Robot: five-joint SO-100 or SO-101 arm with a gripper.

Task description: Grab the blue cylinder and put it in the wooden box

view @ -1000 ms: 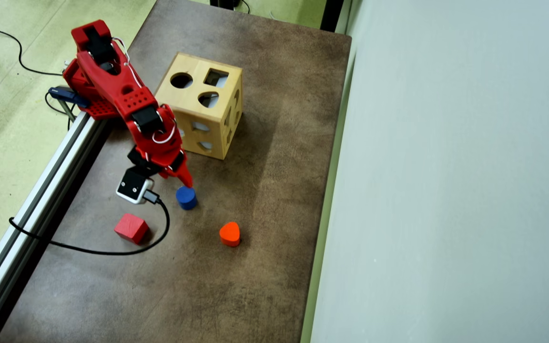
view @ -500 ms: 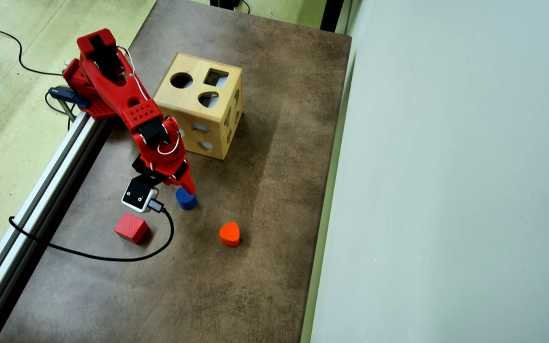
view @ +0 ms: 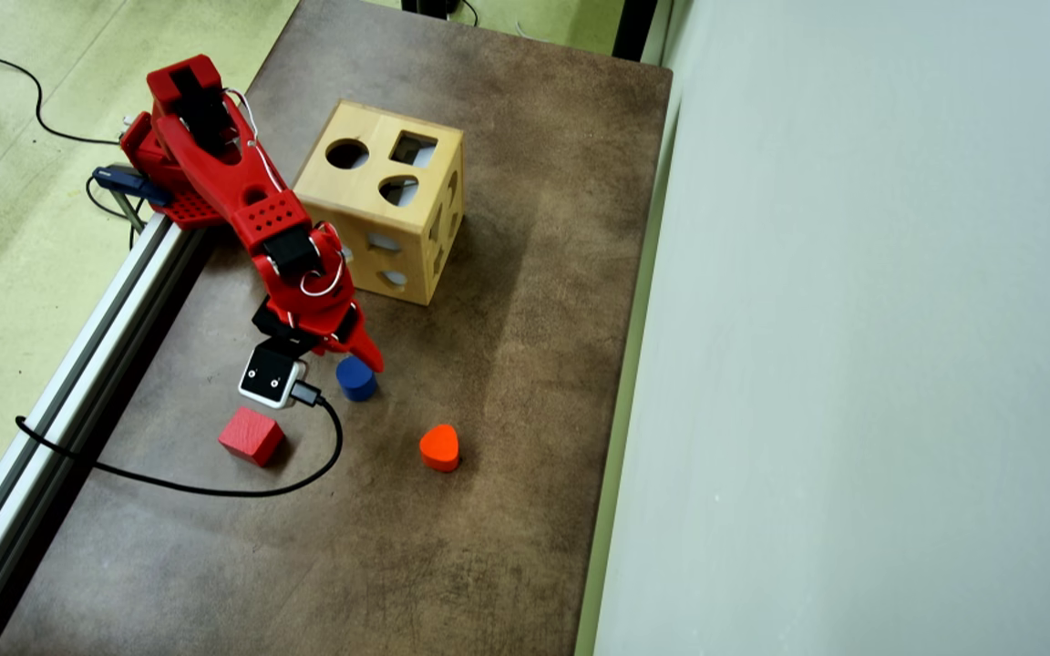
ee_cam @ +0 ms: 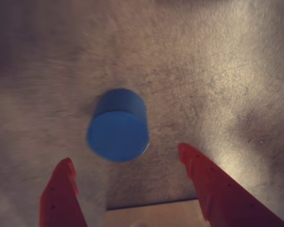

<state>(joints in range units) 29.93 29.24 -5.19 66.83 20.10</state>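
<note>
The blue cylinder (ee_cam: 117,128) stands upright on the brown mat, just ahead of and between my two red fingers (ee_cam: 61,189). My gripper (ee_cam: 124,154) is open and nothing touches the block. From overhead, the gripper (view: 354,363) hovers at the upper edge of the blue cylinder (view: 357,382), with one red finger (view: 370,353) to its upper right. The wooden box (view: 370,210), a light-wood cube with round, square and heart-like holes, stands beyond the arm, up and to the right of the cylinder.
A red cube (view: 252,435) lies left of the cylinder and an orange heart block (view: 439,447) to its lower right. The wrist camera's black cable (view: 215,487) loops over the mat near the cube. An aluminium rail (view: 78,364) runs along the mat's left edge.
The arm has lowered slightly toward the blue cylinder. The visible red finger has shifted slightly toward the cylinder's right side. The blocks and box have not moved.
</note>
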